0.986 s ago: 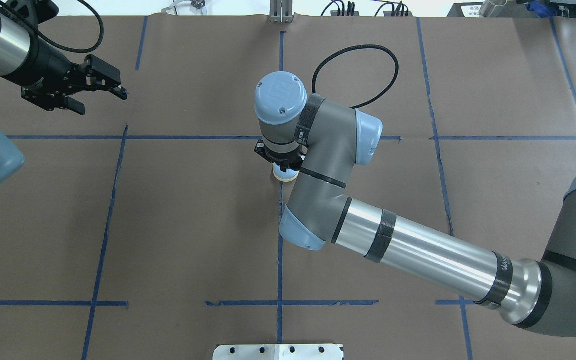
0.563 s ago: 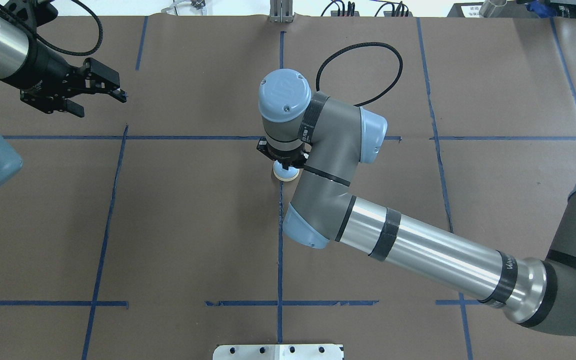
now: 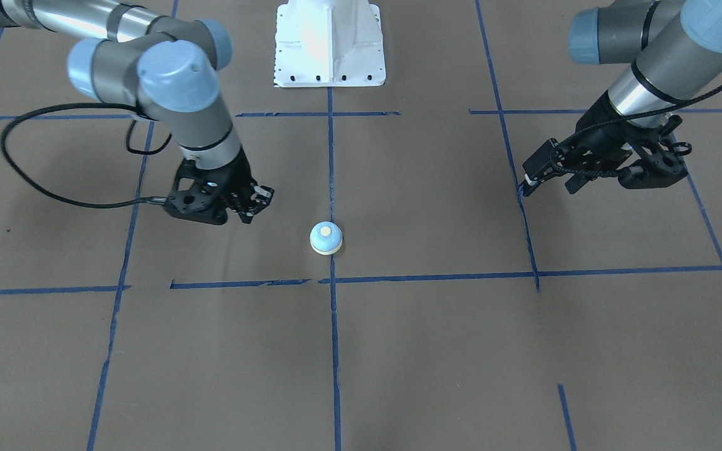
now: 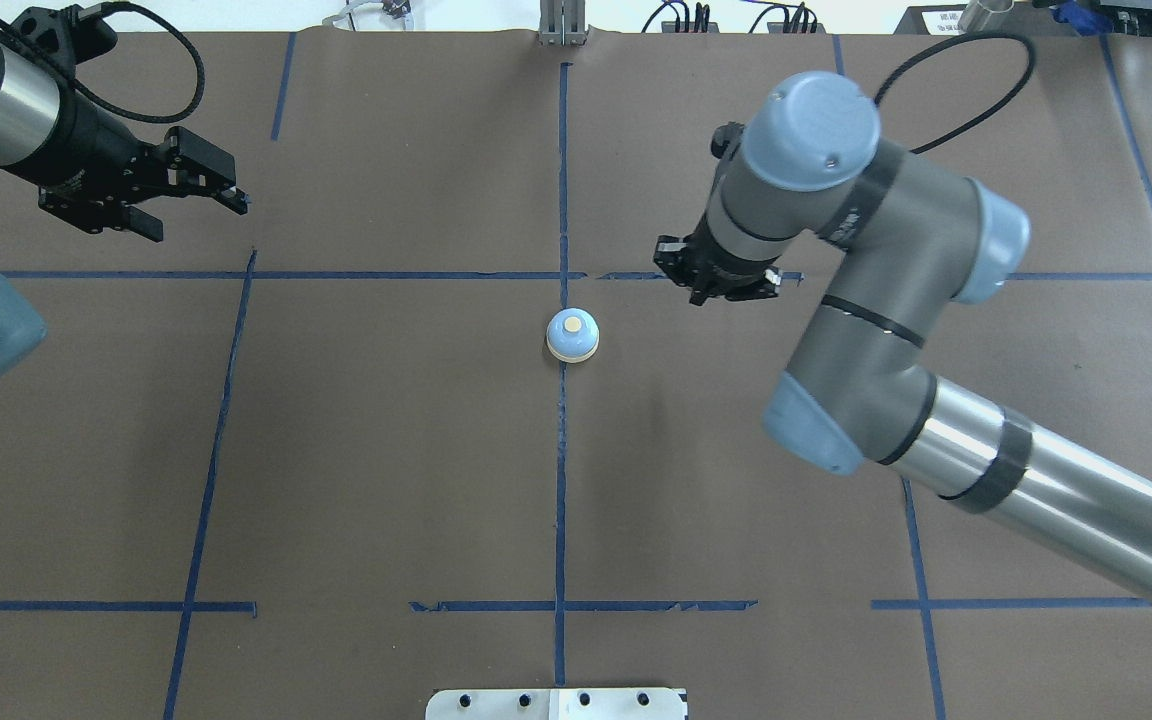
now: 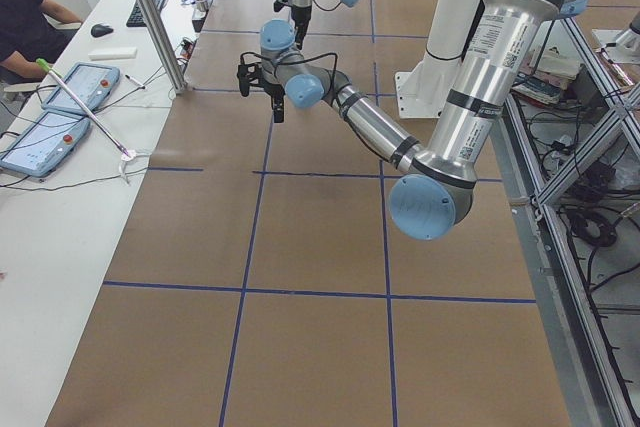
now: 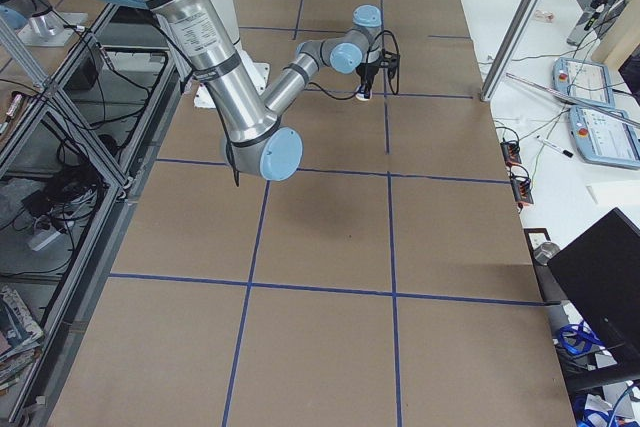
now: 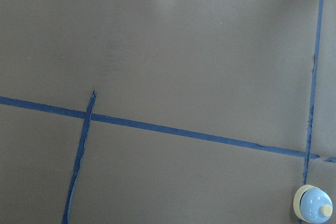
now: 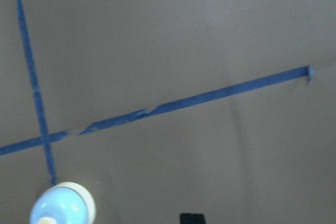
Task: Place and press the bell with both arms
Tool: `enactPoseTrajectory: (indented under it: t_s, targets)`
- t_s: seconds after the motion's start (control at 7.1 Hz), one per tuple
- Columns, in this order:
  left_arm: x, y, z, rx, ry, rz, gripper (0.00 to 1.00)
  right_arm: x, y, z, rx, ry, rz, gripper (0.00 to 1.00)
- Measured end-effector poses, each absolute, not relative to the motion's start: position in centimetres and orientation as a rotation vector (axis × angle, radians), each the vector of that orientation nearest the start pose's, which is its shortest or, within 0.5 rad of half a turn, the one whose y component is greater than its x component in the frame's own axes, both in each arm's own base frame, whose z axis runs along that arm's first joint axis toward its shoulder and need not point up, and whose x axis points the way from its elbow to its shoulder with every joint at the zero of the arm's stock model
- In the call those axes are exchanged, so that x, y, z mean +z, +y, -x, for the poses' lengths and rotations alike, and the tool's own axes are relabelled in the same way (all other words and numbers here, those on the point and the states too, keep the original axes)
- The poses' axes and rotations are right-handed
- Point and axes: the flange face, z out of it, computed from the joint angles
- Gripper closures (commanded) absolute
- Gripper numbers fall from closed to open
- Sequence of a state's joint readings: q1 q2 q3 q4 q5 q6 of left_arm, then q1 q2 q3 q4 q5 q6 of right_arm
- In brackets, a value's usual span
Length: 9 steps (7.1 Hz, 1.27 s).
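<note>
Right gripper (image 4: 721, 285): fingers shut, holding nothing; it has lifted off and swung toward the right edge (a second ago it sat directly over the bell).
Bell (image 4: 572, 334): upright and alone in the middle of the tabletop (image 4: 386, 450), far from every edge.
Left gripper (image 4: 198, 210): spread, empty, toward the far left corner.
Meaning: pressing looks done.

right gripper (image 4: 721, 290) lifted off bell (image 4: 572, 334) (now uncovered), withdrawn rightward
</note>
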State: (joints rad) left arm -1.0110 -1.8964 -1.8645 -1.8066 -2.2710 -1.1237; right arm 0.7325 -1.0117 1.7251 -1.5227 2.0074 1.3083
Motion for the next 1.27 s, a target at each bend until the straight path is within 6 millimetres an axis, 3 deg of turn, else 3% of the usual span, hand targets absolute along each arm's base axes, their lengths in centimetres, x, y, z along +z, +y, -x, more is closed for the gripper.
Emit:
enactPoseTrajectory:
  t_s: [0.14, 0.28, 0.56, 0.85, 0.99, 1.13, 1.27]
  targets:
    - [33.0, -52.7, -23.9, -0.18, 1.023, -0.074, 0.0, 29.7, -51.3, 36.9, 0.224, -0.857, -0.002, 0.39]
    - [35.5, -52.6, -21.9, -0.142, 0.991, -0.101, 0.0, 33.4, -52.3, 30.4, 0.174, -0.855, -0.012, 0.0]
    - [42.8, -51.2, -15.6, -0.028, 0.904, -0.162, 0.0, 41.7, -53.4, 16.2, 0.1, -0.856, -0.037, 0.0]
    - [49.8, -48.6, -8.6, 0.097, 0.823, -0.212, 0.0, 50.0, -50.6, 4.4, 0.012, -0.854, -0.085, 0.0]
    - [52.9, -47.1, -5.0, 0.157, 0.786, -0.238, 0.0, 53.6, -48.6, 0.3, -0.023, -0.842, -0.106, 0.0]
    - [55.2, -45.7, -1.9, 0.211, 0.754, -0.253, 0.0, 56.5, -47.0, -2.4, -0.067, -0.831, -0.119, 0.0]
    - [56.9, -44.6, 0.2, 0.253, 0.739, -0.227, 0.0, 58.7, -46.1, -3.8, -0.115, -0.823, -0.117, 0.0]
